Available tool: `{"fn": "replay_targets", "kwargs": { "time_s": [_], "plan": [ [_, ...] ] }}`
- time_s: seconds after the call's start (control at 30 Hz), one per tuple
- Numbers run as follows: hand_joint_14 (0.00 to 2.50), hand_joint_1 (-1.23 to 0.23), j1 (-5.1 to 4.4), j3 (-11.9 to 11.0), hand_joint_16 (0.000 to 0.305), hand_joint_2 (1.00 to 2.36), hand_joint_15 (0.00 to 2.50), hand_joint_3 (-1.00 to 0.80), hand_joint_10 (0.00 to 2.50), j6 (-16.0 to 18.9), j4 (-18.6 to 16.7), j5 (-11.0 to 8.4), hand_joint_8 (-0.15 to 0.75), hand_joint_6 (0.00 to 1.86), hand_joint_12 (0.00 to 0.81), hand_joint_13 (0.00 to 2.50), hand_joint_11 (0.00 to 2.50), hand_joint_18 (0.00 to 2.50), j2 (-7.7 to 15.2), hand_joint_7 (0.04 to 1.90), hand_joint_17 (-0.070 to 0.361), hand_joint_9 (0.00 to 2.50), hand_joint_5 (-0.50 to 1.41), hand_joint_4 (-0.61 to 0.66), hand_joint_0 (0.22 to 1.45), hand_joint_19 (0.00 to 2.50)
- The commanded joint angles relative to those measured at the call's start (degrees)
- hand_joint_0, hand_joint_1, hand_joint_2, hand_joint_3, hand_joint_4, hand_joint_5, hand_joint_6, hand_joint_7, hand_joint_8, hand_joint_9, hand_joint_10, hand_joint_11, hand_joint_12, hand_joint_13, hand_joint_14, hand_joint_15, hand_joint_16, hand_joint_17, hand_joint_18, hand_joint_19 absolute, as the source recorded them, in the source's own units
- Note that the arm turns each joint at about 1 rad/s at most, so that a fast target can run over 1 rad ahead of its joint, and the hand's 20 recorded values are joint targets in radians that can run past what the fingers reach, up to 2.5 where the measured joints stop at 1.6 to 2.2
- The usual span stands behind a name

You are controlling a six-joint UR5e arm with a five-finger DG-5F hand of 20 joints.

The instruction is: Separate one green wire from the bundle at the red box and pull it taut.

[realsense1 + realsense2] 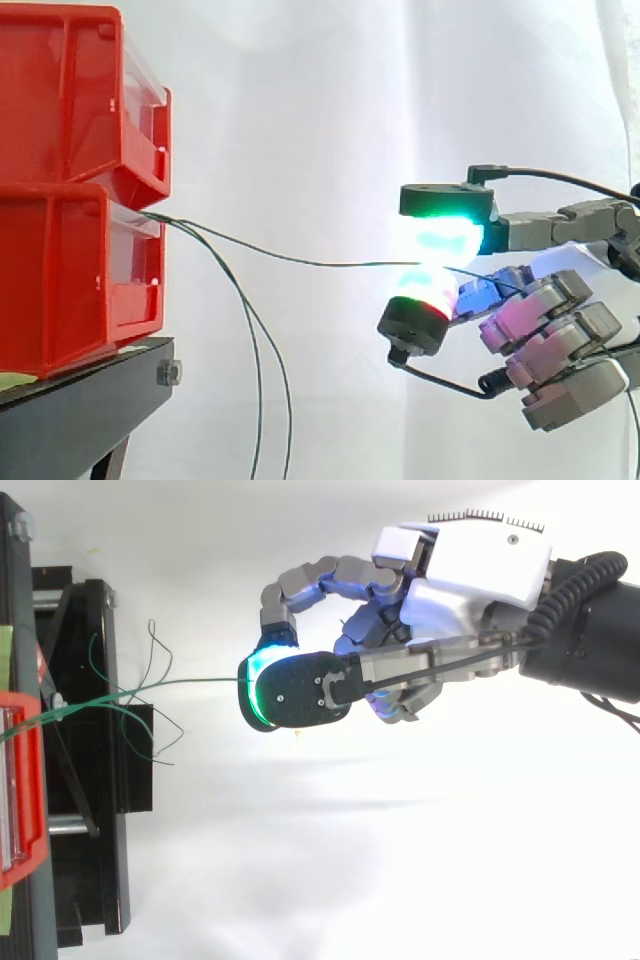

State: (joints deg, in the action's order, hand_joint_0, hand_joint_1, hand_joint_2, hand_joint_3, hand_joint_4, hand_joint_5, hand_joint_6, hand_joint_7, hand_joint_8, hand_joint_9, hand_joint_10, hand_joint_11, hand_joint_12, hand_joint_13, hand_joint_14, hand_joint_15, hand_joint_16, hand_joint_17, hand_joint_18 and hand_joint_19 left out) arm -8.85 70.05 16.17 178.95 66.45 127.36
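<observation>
One green wire point(300, 262) was pinched between the glowing pads point(445, 240) of the hand point(550, 315) at centre right and stretched nearly straight from the red boxes point(60, 200) at left; other wires point(256, 420) were seen drooping.

Hand point(548, 322) locked in a pinch, arm coming in level
Two glowing pads point(447, 238) squeeze the green wire point(300, 262) between them, other fingers curled loosely underneath.

The side camera sits close, looking level toward the white curtain point(330, 100), with red bins point(60, 190) at left and the robot hand point(555, 325) entering from the right. The top camera looks straight down. Both share the bins' front, the green wire point(300, 261) and the robot hand.
</observation>
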Motion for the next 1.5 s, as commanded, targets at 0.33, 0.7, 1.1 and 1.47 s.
{"fn": "replay_targets", "kwargs": {
  "time_s": [0.33, 0.7, 1.1, 1.47],
  "plan": [
    [1.18, -0.80, -0.02, 0.00, 0.043, 1.03, 1.51, -0.05, 1.47, 0.00, 0.00, 0.00, 0.276, 0.86, 0.334, 1.16, 1.51, 1.23, 0.00, 1.30, 0.096, 1.12, -0.13, 0.06, 0.64, 1.54],
    [1.17, -0.80, -0.02, 0.00, 0.042, 1.03, 1.52, -0.04, 1.47, 0.00, 0.00, 0.00, 0.276, 0.86, 0.327, 1.16, 1.51, 1.22, 0.00, 1.30, 0.095, 1.12, -0.13, 0.06, 0.64, 1.54],
    [1.16, -0.80, -0.02, 0.00, 0.042, 1.03, 1.53, -0.04, 1.48, 0.00, 0.00, 0.00, 0.276, 0.86, 0.330, 1.16, 1.50, 1.23, 0.00, 1.30, 0.095, 1.13, -0.13, 0.06, 0.64, 1.54],
    [1.15, -0.80, -0.02, 0.00, 0.042, 1.03, 1.52, -0.04, 1.47, 0.00, 0.00, 0.00, 0.275, 0.86, 0.334, 1.17, 1.51, 1.22, 0.00, 1.30, 0.095, 1.13, -0.13, 0.06, 0.64, 1.53]
  ]
}}
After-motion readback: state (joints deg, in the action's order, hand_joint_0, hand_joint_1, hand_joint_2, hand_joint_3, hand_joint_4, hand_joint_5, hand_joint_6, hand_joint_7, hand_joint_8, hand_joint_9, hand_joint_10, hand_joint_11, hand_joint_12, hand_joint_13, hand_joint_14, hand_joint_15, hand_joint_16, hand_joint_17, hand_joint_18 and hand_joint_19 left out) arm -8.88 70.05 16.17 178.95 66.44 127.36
